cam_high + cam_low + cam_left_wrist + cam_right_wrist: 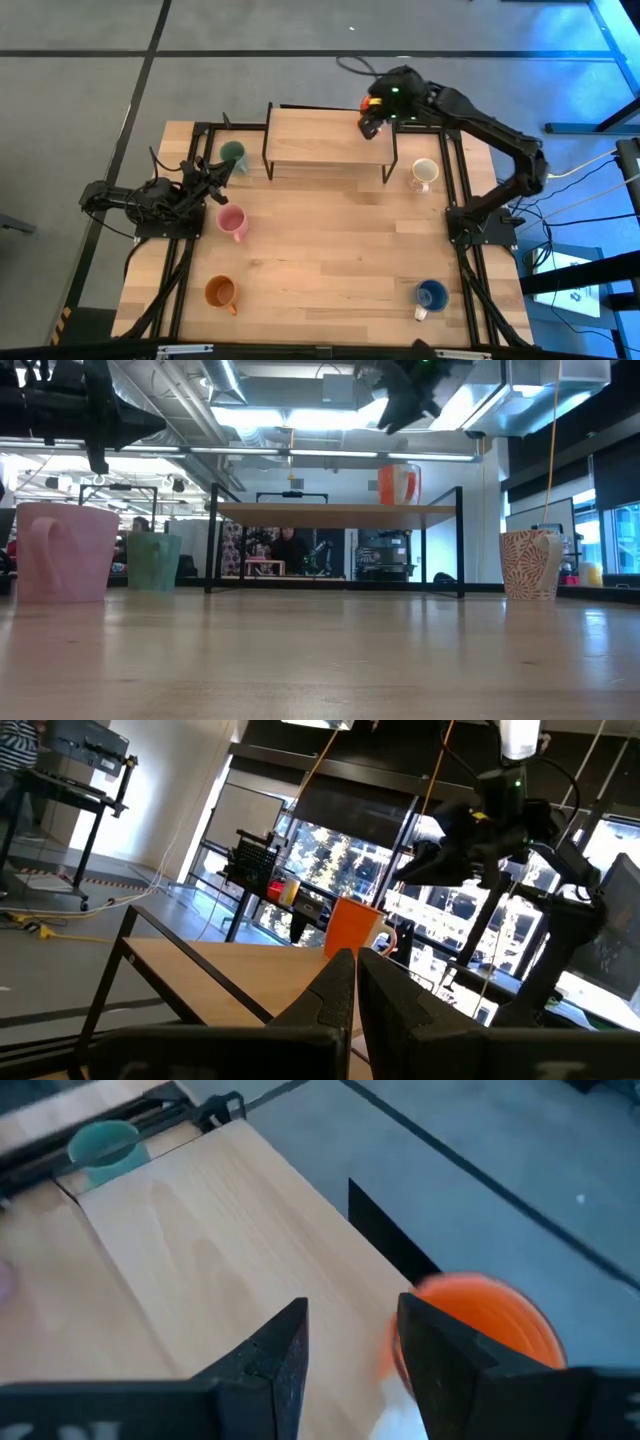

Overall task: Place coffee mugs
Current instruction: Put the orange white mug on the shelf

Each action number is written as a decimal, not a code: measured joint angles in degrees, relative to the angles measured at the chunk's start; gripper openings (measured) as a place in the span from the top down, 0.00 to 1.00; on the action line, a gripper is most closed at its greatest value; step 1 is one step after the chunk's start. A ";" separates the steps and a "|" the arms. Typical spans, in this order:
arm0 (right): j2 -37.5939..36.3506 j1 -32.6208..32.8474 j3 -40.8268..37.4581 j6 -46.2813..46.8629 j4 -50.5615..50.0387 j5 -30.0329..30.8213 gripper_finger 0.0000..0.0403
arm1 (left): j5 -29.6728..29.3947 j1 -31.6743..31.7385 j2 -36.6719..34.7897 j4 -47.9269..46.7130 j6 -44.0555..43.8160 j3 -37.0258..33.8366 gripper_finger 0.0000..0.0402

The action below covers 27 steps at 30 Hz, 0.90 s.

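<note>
A pale wooden surface carries a black-framed shelf. Above the shelf's orange-red mug, the right pincer hangs released. The left pincer is clenched empty near the shelf.

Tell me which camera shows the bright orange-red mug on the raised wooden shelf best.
The low view: the bright orange-red mug stands whole on the raised wooden shelf, seen side-on. The left wrist view shows it partly behind fingers; the right wrist view blurs it; the high view mostly hides it under the right arm.

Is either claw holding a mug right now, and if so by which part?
Neither. The right claw is open above the shelf, beside the orange-red mug standing there. The left claw is shut and empty.
</note>
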 joint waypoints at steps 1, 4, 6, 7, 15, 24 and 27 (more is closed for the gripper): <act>1.53 0.29 1.23 -0.96 -0.49 0.93 0.65 | 0.00 0.01 0.00 0.01 0.00 0.00 0.97; 6.29 0.90 5.45 -3.85 -1.82 2.69 0.65 | -0.02 -0.01 -0.01 -0.01 0.02 0.00 0.97; 9.48 0.81 8.42 -5.17 -3.72 3.61 0.65 | -0.02 0.00 0.00 -0.01 0.02 0.00 0.97; 11.17 0.81 9.92 -5.84 -4.73 4.49 0.65 | -0.02 0.01 -0.01 -0.01 0.02 0.00 0.97; 20.44 0.72 16.78 -14.25 -12.06 12.77 0.65 | -0.03 0.00 0.00 -0.57 0.04 0.00 0.97; 22.19 0.72 16.85 -17.24 -13.84 18.86 0.65 | -0.26 0.01 0.01 -0.56 0.26 0.00 0.97; 22.19 0.72 16.85 -17.26 -15.26 20.19 0.65 | -0.26 0.00 -0.01 -0.54 0.26 0.00 0.97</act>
